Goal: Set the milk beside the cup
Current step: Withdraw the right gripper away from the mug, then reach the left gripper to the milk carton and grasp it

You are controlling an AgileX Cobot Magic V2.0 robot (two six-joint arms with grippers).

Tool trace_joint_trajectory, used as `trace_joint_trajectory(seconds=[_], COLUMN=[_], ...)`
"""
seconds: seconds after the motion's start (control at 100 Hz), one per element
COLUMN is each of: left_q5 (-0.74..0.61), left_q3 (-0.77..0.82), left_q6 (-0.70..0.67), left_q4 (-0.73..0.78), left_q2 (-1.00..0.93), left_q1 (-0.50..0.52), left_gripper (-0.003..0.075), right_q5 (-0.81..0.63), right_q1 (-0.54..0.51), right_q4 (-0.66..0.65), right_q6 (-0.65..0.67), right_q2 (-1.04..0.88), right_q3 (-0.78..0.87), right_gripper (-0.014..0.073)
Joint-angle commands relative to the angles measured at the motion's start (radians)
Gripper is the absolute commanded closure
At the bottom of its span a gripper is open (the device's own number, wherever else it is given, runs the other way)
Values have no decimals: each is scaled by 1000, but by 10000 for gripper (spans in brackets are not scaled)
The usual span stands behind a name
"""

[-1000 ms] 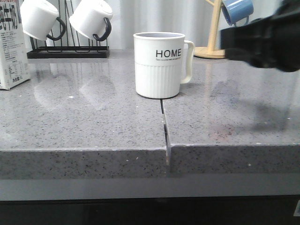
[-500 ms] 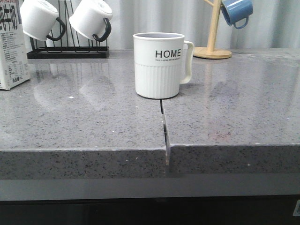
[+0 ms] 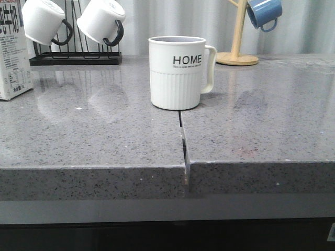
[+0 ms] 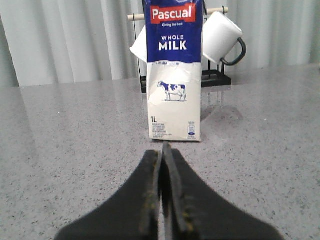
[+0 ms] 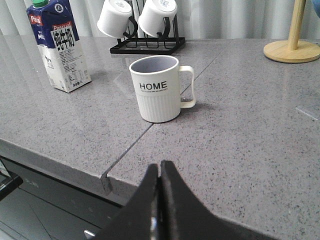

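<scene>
Milk (image 3: 13, 49) stands well left of cup (image 3: 180, 72).

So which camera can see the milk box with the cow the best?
The left wrist view: the milk faces it, with the cow, "WHOLE MILK" and its base showing, only the top cut off. The right wrist view shows the whole carton, smaller and angled. The front view catches only a slice at its left edge.

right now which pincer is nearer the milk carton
Left. The left pincer faces the milk carton head-on, just short of it. The right pincer sits back off the counter edge, with the HOME mug nearer than the carton.
</scene>
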Motion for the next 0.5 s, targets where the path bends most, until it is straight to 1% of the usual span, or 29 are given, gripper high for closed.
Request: trace_joint_trajectory(seconds=[0.0, 0.09, 0.16, 0.24, 0.29, 0.35, 0.38, 0.42, 0.45, 0.49], left_q5=[-86, -22, 54, 171, 197, 198, 198, 198, 193, 183], left_q3=[-2, -84, -161, -256, -303, -350, -370, -395, -410, -426], left_q6=[-1, -1, -1, -1, -1, -1, -1, -1, -1, -1], left_q4=[-19, -11, 0, 0, 6, 8, 12, 23, 28, 30], left_q2=[-27, -1, 40, 112, 162, 226, 254, 296, 323, 363], left_q1=[1, 1, 1, 1, 1, 1, 1, 1, 1, 1], left_gripper=[741, 741, 741, 741, 740, 735, 719, 668, 617, 519], right_q5=[-44, -43, -43, -43, -43, -43, -43, -43, -43, -43], right_q1=[1, 1, 1, 1, 1, 1, 1, 1, 1, 1], right_q4=[-1, -1, -1, -1, -1, -1, -1, -1, -1, -1], right_q6=[-4, -4, -4, -4, -4, -4, -4, -4, -4, -4], right_q2=[9, 9, 9, 9, 9, 9, 9, 9, 9, 9], right_q3=[-22, -22, -22, -22, -22, -22, -22, -22, -22, -22], right_gripper=[662, 662, 662, 662, 662, 662, 662, 662, 662, 662])
